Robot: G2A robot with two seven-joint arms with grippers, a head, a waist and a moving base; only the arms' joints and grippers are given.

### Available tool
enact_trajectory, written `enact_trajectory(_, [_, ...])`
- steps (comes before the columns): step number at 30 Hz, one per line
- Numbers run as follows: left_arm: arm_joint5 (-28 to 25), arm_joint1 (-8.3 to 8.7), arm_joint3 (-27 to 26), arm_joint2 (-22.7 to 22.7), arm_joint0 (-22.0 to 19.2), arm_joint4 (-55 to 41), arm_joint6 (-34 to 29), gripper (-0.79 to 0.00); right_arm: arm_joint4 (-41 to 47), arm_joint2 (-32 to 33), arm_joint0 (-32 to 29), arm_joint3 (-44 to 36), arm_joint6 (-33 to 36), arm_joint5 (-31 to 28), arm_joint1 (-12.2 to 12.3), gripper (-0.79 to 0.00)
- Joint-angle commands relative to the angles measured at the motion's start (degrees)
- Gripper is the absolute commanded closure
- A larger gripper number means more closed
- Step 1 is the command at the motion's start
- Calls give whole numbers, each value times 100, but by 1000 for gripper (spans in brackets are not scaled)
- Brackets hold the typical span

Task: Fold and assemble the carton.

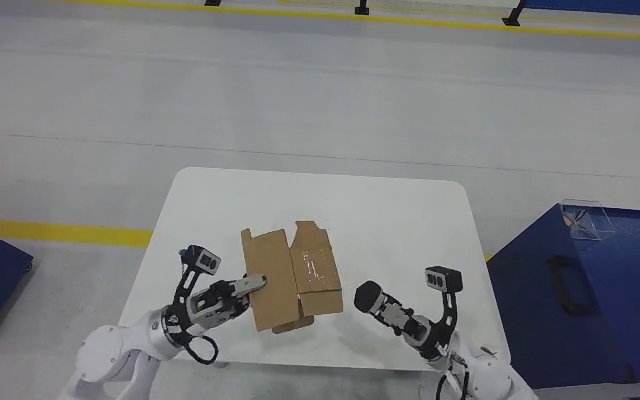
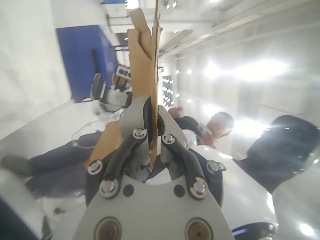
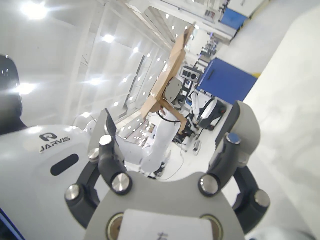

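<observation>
- brown corrugated card: one carton, partly opened out, two panels side by side with short flaps at the far and near ends. it is over the front middle of the white table. the wrist views suggest it is held up off the surface, though the top view cannot confirm this.
- long axis: the crease between the two panels runs from the robot's side towards the far side, slightly tilted.
- left gripper, one: jaws pressed together on the carton's left edge. the left wrist view shows the card edge-on between them.
- right gripper, one: fingers spread wide with nothing between them. it is just beside the carton's right edge, not touching, with the open jaws facing the card.
- key relation: the carton lies to the left of the right jaws, and its free right panel is nearest that arm. the next move likely calls for a grip on that edge, so the panels can be drawn apart into a tube.
- surroundings: one blue cabinet off the table's right side.
</observation>
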Motion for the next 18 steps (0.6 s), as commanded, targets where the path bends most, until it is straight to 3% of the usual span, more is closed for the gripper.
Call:
enact_trajectory(1, [-356, -89, 134, 347, -19, -715, 462, 0, -912, 149, -121, -78, -443, -623, -41, -785])
enact_trajectory(3, [-524, -173, 260, 735, -59, -1298, 506, 0, -1614, 174, -223, -174, -927, -837, -111, -785])
enact_trajectory(7, [-1025, -294, 533, 1371, -131, -1554, 259, 0, -2833, -31, -310, -440, -1827, -837, -271, -785])
enact_trajectory(11, [-1359, -372, 772, 1788, -237, -1282, 153, 0, -3259, -388, -292, -290, -2514, -837, -399, -785])
enact_trajectory(12, [-1366, -386, 791, 1833, -271, -1302, 156, 0, -3299, -456, -241, -232, -2607, -837, -422, -653])
enact_trajectory(13, [-1383, -395, 808, 1855, -307, -1311, 115, 0, -3363, -534, -190, -188, -2636, -837, -440, -453])
enact_trajectory(18, [-1491, -423, 895, 1903, -370, -1198, 114, 0, -3611, -696, -63, -120, -2906, -837, -501, -228])
